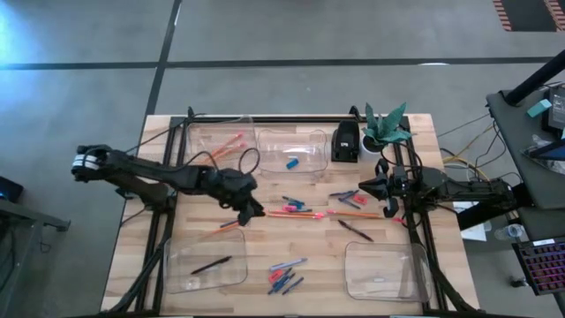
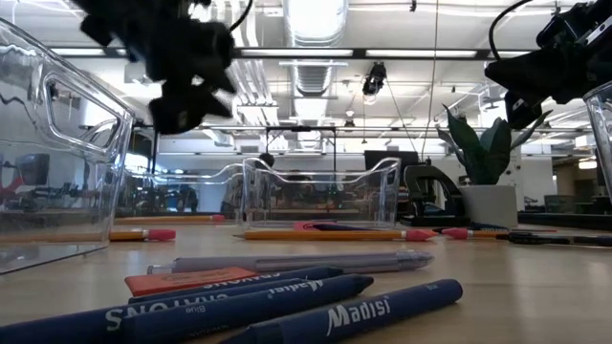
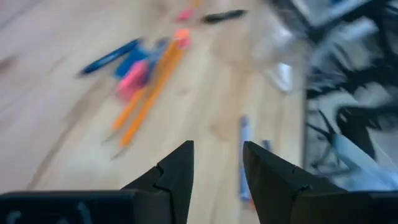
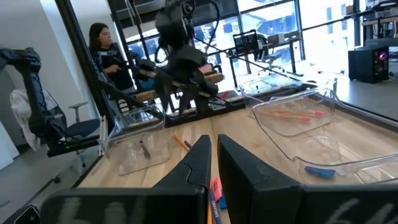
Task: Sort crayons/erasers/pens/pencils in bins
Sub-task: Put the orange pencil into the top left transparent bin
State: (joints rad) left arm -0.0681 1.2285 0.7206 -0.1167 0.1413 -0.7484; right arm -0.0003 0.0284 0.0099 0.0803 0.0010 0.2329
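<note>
Sorting is only partly done, as I judge it. Four bins stand on the bench (image 1: 132, 256). The far-left bin (image 1: 216, 141) holds a couple of orange pencils; the far-middle bin (image 1: 291, 150) holds one small blue piece that I take for an eraser; the near-left bin (image 1: 205, 263) holds one black pen; the near-right bin (image 1: 381, 272) shows only something faint I cannot name.

Most of the work is left. Loose pencils (image 1: 300, 214) lie across the middle of the bench with pink and blue bits among them, another pencil (image 1: 229, 226) lies just beside my left pincer (image 1: 253, 212), a dark pen (image 1: 356, 230) sits right of centre, and blue crayons (image 1: 284, 278) with a grey stick are clustered between the two near bins.

My left pincer hovers above the middle of the bench, fingers (image 3: 177, 171) parted and empty, the pencil cluster ahead of it. My right pincer (image 1: 366, 187) waits at the right side of the bench, fingers closed together on nothing.
</note>
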